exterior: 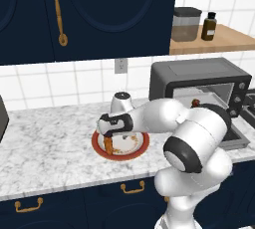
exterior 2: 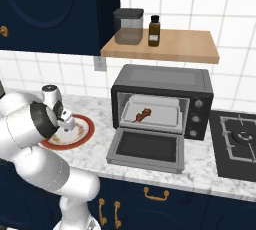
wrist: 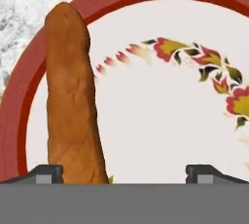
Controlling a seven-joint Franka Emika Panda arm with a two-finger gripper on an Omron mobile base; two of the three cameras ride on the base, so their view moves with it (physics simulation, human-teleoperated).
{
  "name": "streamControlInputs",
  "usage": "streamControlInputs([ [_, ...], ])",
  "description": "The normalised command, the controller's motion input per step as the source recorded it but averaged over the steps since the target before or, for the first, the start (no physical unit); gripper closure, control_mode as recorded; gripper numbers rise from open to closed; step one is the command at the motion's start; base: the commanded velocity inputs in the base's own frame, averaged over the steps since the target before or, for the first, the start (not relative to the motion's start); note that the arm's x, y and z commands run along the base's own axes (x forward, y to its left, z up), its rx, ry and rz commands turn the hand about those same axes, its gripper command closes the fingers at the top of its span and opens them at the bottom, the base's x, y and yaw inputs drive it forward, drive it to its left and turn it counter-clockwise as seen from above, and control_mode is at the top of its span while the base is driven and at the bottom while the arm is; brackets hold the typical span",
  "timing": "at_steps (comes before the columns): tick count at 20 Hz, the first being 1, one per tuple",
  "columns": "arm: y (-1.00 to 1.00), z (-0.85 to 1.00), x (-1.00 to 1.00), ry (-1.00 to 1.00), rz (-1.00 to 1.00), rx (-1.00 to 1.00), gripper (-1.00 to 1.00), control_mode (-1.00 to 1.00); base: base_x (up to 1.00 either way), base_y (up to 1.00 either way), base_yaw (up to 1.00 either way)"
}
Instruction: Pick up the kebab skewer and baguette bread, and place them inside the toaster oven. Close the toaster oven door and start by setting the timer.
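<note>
Left base view: the tool [exterior: 108, 134] hangs low over the red-rimmed plate [exterior: 143, 149] near the table's front edge; the baguette bread [exterior: 108, 145] lies under it at the plate's left side.
Right base view: the kebab skewer [exterior 2: 144, 115] already rests on the tray in the toaster oven [exterior 2: 165, 79]; the toaster oven door [exterior 2: 146, 147] is dropped flat.
Hand view: the tool [wrist: 124, 173] is spread wide and empty, its left tip beside the loaf's near end.
Handling: likely light, stiff, crusty; take it across the middle, gently.

baguette bread [wrist: 72, 96]: on plate [exterior: 142, 149], along its left rim
kebab skewer [exterior 2: 144, 114]: inside toaster oven [exterior 2: 165, 81], on its tray
plate: counter [exterior: 50, 143], left of oven
</note>
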Motion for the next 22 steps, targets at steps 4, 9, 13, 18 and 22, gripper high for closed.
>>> streamControlInputs([
  [4, 0.41, -0.22, 0.26, 0.13, 0.0, 0.01, -1.0, -1.0, 0.0, 0.0, 0.0],
  [9, 0.14, -0.2, 0.0, 0.07, 0.0, 0.0, -1.0, -1.0, 0.0, 0.0, 0.0],
  [13, 0.0, -0.36, 0.0, 0.01, 0.0, 0.0, -1.0, -1.0, 0.0, 0.0, 0.0],
  [18, -0.09, -0.2, -0.4, 0.01, 0.0, 0.0, 1.0, -1.0, 0.0, 0.0, 0.0],
  [22, -0.37, 0.0, -0.61, 0.0, 0.11, 0.0, 1.0, -1.0, 0.0, 0.0, 0.0],
])
